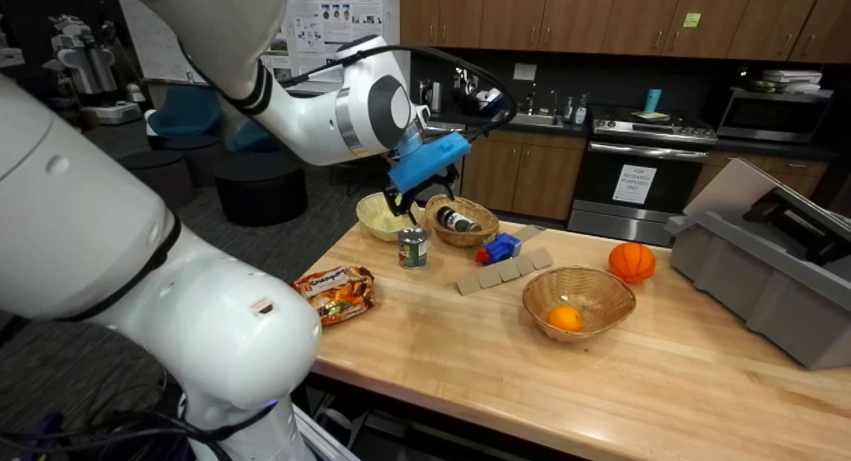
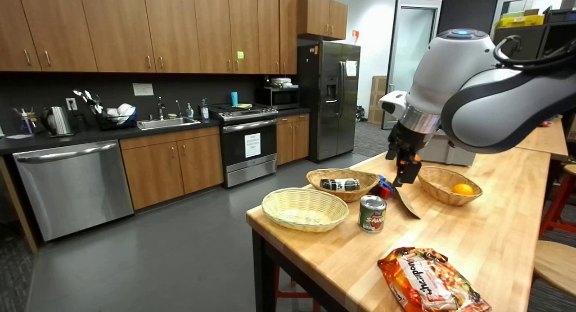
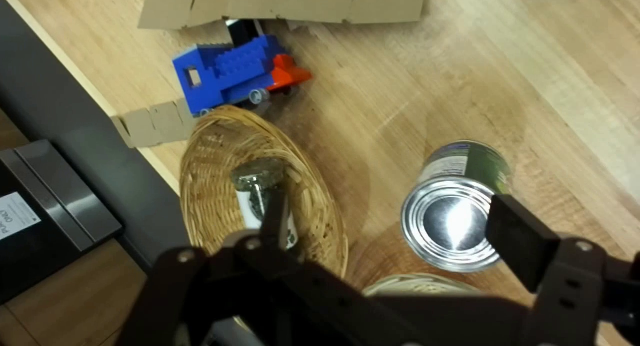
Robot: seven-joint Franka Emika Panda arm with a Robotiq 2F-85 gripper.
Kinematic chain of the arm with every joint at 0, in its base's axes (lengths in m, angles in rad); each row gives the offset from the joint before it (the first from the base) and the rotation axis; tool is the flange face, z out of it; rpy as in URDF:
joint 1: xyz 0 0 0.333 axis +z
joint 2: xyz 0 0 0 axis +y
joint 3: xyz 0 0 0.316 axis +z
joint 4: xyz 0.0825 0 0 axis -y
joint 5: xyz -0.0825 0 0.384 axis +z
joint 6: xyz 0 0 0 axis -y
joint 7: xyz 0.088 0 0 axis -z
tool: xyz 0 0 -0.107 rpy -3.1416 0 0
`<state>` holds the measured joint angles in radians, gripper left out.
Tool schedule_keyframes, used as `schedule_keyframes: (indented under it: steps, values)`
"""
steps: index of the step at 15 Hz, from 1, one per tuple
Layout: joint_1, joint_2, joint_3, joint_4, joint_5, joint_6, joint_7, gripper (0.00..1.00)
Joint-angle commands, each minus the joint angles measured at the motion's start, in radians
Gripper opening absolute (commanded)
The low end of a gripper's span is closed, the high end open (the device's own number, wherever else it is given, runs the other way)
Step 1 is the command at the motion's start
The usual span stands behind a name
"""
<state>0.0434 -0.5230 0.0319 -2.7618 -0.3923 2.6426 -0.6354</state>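
Observation:
My gripper (image 3: 389, 213) hangs above the table with its black jaws wide apart and nothing held. Below it a metal can (image 3: 450, 221) stands upright; one finger overlaps the edge of its lid in the wrist view. The can (image 1: 413, 248) shows a green label (image 2: 372, 214) in both exterior views. Beside it a brown wicker basket (image 3: 322, 201) holds a dark-lidded jar (image 3: 250, 186) lying on its side, partly covered by the other finger. A cream basket (image 2: 304, 210) stands near the table corner; only its rim (image 3: 420, 281) shows beneath the gripper in the wrist view.
A blue and red toy vehicle (image 3: 225, 71) stands near a folded cardboard strip (image 3: 285, 4). An orange snack bag (image 1: 336, 291) lies near the table edge. Farther along are a basket (image 1: 602, 301) holding an orange (image 1: 565, 318), a small basketball (image 1: 631, 261) and a grey bin (image 1: 751, 281).

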Motion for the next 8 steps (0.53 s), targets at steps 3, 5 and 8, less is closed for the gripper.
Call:
schedule_keyframes:
  steps: [3, 5, 8]
  values:
    - [0.044, -0.069, 0.041, -0.023, -0.038, -0.037, 0.029, 1.00]
    - [0.074, -0.072, 0.052, -0.020, -0.024, -0.049, 0.027, 1.00]
    - [0.099, -0.053, 0.065, -0.018, -0.021, -0.058, 0.047, 1.00]
